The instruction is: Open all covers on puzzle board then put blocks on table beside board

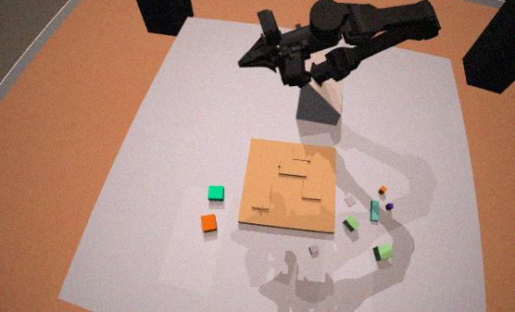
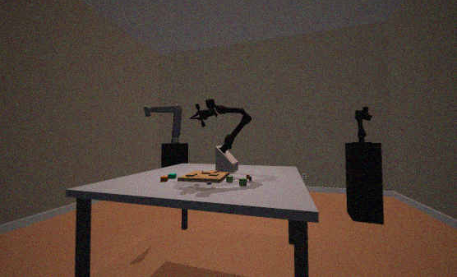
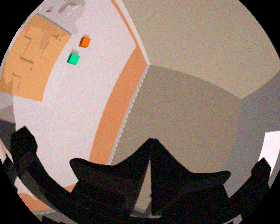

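Note:
The tan puzzle board lies on the table. Its same-coloured covers show as thin raised plates: one cover at front left, another cover at right, and two near the back. No open well or block can be made out in the board; whether each cover is open is hard to tell. A green block and an orange block rest on the table left of the board, clear of it. My gripper is shut and empty, high behind the board.
Right of the board lie two light-green blocks, a teal bar, a small orange cube, a purple cube and a pale flat piece. A small grey cube lies in front. The arm's base stands behind the board.

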